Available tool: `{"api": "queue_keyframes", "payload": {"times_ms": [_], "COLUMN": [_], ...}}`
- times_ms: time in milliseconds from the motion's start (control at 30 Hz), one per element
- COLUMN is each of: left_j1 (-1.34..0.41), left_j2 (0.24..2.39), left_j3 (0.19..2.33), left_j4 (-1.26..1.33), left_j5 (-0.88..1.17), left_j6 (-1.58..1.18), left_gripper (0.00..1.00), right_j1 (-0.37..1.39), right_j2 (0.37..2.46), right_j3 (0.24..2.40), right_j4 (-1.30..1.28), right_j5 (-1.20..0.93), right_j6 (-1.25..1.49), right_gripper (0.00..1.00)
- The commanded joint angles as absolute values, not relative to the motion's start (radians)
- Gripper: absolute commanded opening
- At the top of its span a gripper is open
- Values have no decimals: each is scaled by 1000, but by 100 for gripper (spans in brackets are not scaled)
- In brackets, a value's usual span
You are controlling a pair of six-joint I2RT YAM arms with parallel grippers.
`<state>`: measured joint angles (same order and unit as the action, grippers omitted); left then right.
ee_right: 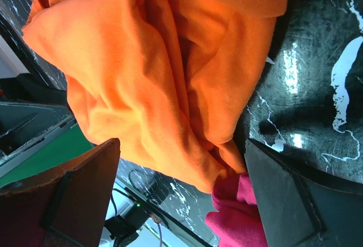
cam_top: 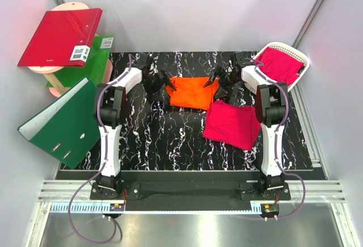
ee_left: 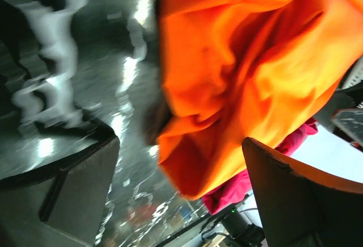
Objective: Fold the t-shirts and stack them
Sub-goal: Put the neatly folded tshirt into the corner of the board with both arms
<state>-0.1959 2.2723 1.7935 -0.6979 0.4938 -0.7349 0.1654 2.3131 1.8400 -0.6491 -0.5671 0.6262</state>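
Observation:
An orange t-shirt (cam_top: 191,92) lies partly folded at the back middle of the black marbled table (cam_top: 170,139); its folds fill the left wrist view (ee_left: 244,71) and the right wrist view (ee_right: 164,71). A folded magenta t-shirt (cam_top: 231,123) lies just in front of it on the right and shows in both wrist views (ee_left: 278,156) (ee_right: 238,218). Another magenta t-shirt (cam_top: 279,65) rests in the white basket (cam_top: 304,65). My left gripper (cam_top: 158,82) stands open at the orange shirt's left edge (ee_left: 180,201). My right gripper (cam_top: 221,81) stands open at its right edge (ee_right: 181,201). Neither holds cloth.
A red ring binder (cam_top: 59,37) and a green binder (cam_top: 85,68) lean on a wooden stand at the back left. Another green binder (cam_top: 62,123) lies open off the table's left edge. Grey walls close the back and sides.

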Motion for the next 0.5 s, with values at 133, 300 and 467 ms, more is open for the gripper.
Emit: {"api": "queue_keyframes", "payload": {"times_ms": [133,300,467], "left_j1": [-290,-310,-311], "left_j2": [2391,2419,2454], "left_j3": [1921,1924,1960], "left_j4": [-695,-696,-696], "left_j5": [525,528,561], "left_j6": [-776,-784,-796], "left_gripper": [99,99,4], "right_j1": [163,167,189], "right_j2": [2327,2362,2431], "right_j3": [1893,1919,1986], "right_j4": [-664,-664,-670], "right_j5": [-578,-598,-705], "right_j6": [615,620,594], "right_gripper": [98,93,13]}}
